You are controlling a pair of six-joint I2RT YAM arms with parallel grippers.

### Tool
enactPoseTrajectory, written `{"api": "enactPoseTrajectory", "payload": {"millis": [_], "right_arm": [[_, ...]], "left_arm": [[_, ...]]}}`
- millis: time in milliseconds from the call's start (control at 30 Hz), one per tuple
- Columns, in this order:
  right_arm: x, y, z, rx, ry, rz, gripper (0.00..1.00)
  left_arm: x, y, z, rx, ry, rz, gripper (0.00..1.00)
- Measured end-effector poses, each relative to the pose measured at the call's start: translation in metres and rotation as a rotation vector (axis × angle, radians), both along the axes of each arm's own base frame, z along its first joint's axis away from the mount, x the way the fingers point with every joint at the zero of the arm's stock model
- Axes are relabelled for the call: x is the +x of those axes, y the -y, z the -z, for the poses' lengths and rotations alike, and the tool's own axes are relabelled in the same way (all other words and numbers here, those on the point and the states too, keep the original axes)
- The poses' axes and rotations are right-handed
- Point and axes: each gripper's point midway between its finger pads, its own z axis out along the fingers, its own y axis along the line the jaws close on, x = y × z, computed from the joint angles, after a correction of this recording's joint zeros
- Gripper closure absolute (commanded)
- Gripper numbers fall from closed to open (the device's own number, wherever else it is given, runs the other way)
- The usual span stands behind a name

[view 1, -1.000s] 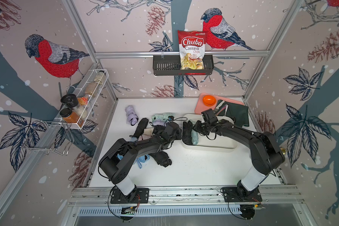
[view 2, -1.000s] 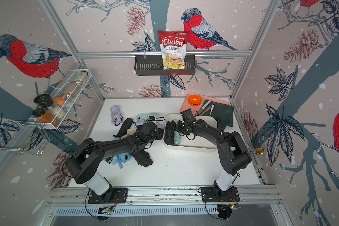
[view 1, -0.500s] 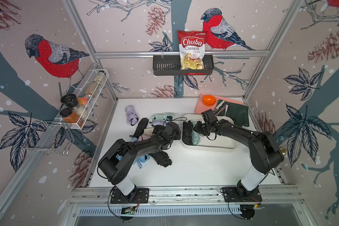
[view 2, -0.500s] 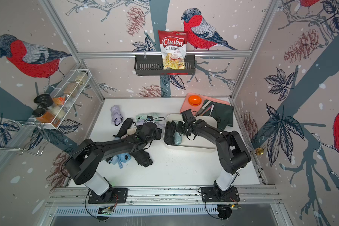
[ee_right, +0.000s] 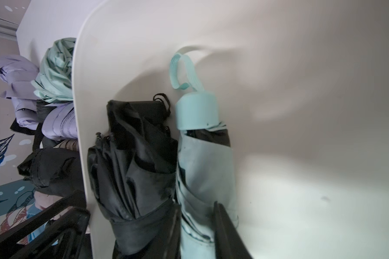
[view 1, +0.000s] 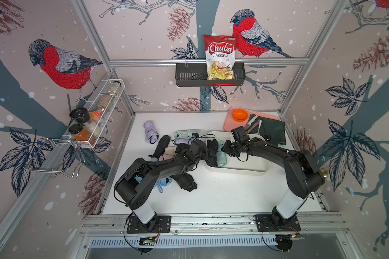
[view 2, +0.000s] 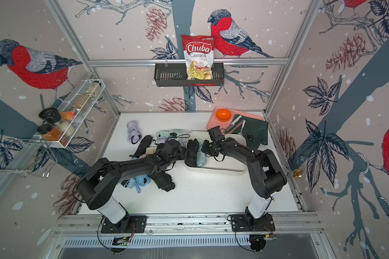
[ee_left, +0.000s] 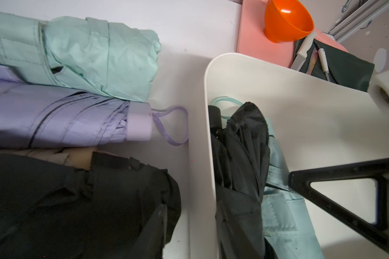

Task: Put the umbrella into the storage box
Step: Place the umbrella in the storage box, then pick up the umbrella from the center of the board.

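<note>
The cream-white storage box stands right of the table's middle. At its left end lie a black umbrella and a light blue umbrella, side by side. My right gripper reaches into the box, part open at the light blue umbrella. The left gripper stands open astride the box's left wall, one finger outside and one inside beside the black umbrella.
Several folded umbrellas lie left of the box: lilac, mint, black, black, blue. A pink tray with an orange bowl and a dark green cloth with cutlery lie behind the box.
Both arms keep almost the same place at the box's left end. The two umbrellas in the box have moved slightly left with it.
</note>
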Motion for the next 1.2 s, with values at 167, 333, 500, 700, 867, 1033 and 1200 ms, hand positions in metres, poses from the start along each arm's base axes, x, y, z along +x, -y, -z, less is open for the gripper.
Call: {"api": "enactPoseTrajectory", "payload": {"millis": [167,333,500,700,867,1033,1200], "right_arm": [[0.002,0.007,0.003,-0.034,0.002,0.015,0.55],[0.002,0.012,0.005,-0.061,0.005,0.028,0.48],[0.003,0.018,-0.005,-0.089,0.037,0.025,0.42],[0.002,0.002,-0.042,-0.116,0.167,-0.063,0.35],[-0.004,-0.048,-0.086,-0.15,0.344,-0.256,0.31],[-0.004,-0.101,-0.1,-0.208,0.471,-0.443,0.27],[-0.005,-0.152,-0.086,-0.283,0.534,-0.639,0.25]], "left_arm": [[-0.003,0.002,0.006,0.002,-0.021,0.015,0.6],[-0.002,-0.001,0.0,-0.004,-0.012,0.0,0.57],[-0.002,-0.01,-0.013,-0.002,0.018,-0.037,0.52],[0.006,-0.038,-0.024,-0.017,0.038,-0.125,0.45],[0.01,-0.083,-0.025,-0.023,0.03,-0.243,0.37],[0.013,-0.124,-0.037,-0.033,0.052,-0.363,0.18],[0.005,-0.169,-0.042,-0.05,0.068,-0.511,0.01]]}}
